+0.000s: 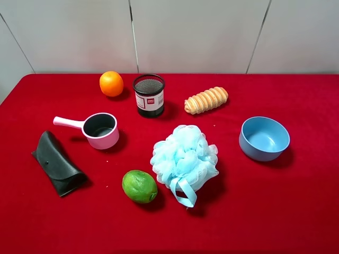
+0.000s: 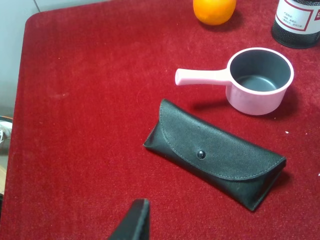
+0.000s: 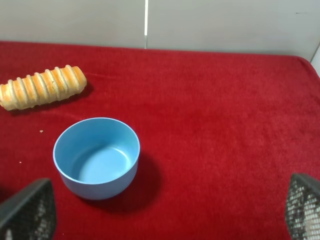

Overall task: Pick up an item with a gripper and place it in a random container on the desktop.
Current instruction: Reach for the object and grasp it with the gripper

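The light-blue mesh pouf [image 1: 184, 160] lies on the red cloth near the middle of the exterior view, its ribbon loop toward the front. The empty blue bowl [image 1: 264, 138] stands to its right and also shows in the right wrist view [image 3: 96, 157]. Neither arm shows in the exterior view. My right gripper [image 3: 169, 202] is open and empty, its two mesh-padded fingers wide apart, short of the bowl. Of my left gripper only one black finger [image 2: 133, 221] shows, above bare cloth in front of a black case [image 2: 215, 152]. The pouf is out of both wrist views.
A pink handled pot [image 1: 98, 130], a black case [image 1: 57, 162], a green lime [image 1: 140, 186], an orange [image 1: 111, 83], a black mesh cup [image 1: 149, 95] and a striped bread roll [image 1: 206, 100] lie around the pouf. A white wall stands behind the table.
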`<control>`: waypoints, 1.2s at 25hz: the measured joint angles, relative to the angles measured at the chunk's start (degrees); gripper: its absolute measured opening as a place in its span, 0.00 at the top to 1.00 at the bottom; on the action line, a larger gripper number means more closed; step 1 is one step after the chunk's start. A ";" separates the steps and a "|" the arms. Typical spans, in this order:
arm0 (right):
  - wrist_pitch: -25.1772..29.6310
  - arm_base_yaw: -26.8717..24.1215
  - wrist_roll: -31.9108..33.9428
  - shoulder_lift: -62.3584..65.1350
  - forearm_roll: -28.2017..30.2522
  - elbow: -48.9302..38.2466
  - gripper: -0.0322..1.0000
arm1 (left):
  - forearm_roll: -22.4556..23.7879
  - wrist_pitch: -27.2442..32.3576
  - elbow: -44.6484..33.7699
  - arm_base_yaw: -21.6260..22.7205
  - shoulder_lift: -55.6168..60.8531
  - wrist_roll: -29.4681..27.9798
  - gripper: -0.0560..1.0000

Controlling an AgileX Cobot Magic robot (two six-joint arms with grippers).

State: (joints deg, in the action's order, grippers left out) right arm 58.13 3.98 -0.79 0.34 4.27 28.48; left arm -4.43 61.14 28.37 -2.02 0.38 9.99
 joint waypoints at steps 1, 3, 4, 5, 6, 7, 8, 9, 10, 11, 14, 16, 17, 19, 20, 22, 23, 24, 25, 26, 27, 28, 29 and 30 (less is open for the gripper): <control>0.00 0.00 0.00 0.00 0.00 0.00 0.30 | 0.00 0.00 0.00 0.00 0.00 0.00 0.01; 0.00 0.00 0.00 0.00 0.00 0.00 0.30 | 0.00 0.00 0.00 0.00 0.00 0.00 0.01; 0.00 0.00 0.00 0.00 0.00 0.00 0.30 | 0.00 0.00 0.00 0.00 0.00 0.00 0.01; 0.00 0.00 0.00 0.00 0.00 0.00 0.30 | 0.00 0.00 0.00 0.00 0.00 0.00 0.01; 0.00 0.00 0.00 0.00 0.00 0.00 0.30 | 0.00 0.00 0.00 0.00 0.00 0.00 0.01; 0.00 0.00 0.00 0.00 0.00 0.00 0.30 | 0.00 0.00 0.00 0.00 0.00 0.00 0.01; 0.00 0.00 0.00 0.00 0.00 0.00 0.30 | 0.00 0.00 0.00 0.00 0.00 0.00 0.01; 0.00 0.00 0.00 0.00 0.00 0.00 0.30 | 0.00 0.00 0.00 0.00 0.00 0.00 0.01; 0.00 0.00 0.00 0.00 0.00 0.00 0.30 | 0.00 0.00 0.00 0.00 0.00 0.00 0.01; 0.00 0.00 0.00 0.00 0.00 0.00 0.30 | 0.00 0.00 0.00 0.00 0.00 0.00 0.01; 0.00 0.00 0.00 0.00 0.00 0.00 0.30 | 0.00 0.00 0.00 0.00 0.00 0.00 0.01; 0.00 0.00 0.00 0.00 0.00 0.00 0.30 | 0.00 0.00 0.00 0.00 0.00 0.00 0.01; 0.00 0.00 0.00 0.00 0.00 0.00 0.30 | 0.00 0.00 0.00 0.00 0.00 0.00 0.01; 0.00 0.00 0.00 0.00 0.00 0.00 0.30 | 0.00 0.00 0.00 0.00 0.00 0.00 0.01; 0.00 0.00 0.00 0.00 0.00 0.00 0.30 | 0.00 0.00 0.00 0.00 0.00 0.00 0.01; 0.00 0.00 0.00 0.00 0.00 0.00 0.30 | 0.00 0.00 0.00 0.00 0.00 0.00 0.01; 0.00 0.00 0.00 0.00 0.00 0.00 0.30 | 0.00 0.00 0.00 0.00 0.00 0.00 0.01; 0.00 0.00 0.00 0.00 0.00 0.00 0.30 | 0.00 0.00 0.00 0.00 0.00 0.00 0.01; 0.00 0.00 0.00 0.00 0.00 0.00 0.30 | 0.00 0.00 0.00 0.00 0.00 0.00 0.01; 0.00 0.00 0.00 0.00 0.00 0.00 0.30 | 0.00 0.00 0.00 0.00 0.00 0.00 0.01; 0.00 0.00 0.00 0.00 0.00 0.00 0.30 | 0.00 0.00 0.00 0.00 0.00 0.00 0.01; 0.00 0.00 0.00 0.00 0.00 0.00 0.30 | 0.00 0.00 0.00 0.00 0.00 0.00 0.01; 0.00 0.00 0.00 0.00 0.00 0.00 0.30 | 0.00 0.00 0.00 0.00 0.00 0.00 0.01; 0.00 0.00 0.00 0.00 0.00 0.00 0.30 | 0.00 0.00 0.00 0.00 0.00 0.00 0.01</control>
State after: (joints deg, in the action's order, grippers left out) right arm 58.13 3.98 -0.79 0.34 4.27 28.48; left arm -4.43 61.14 28.37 -2.02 0.38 9.99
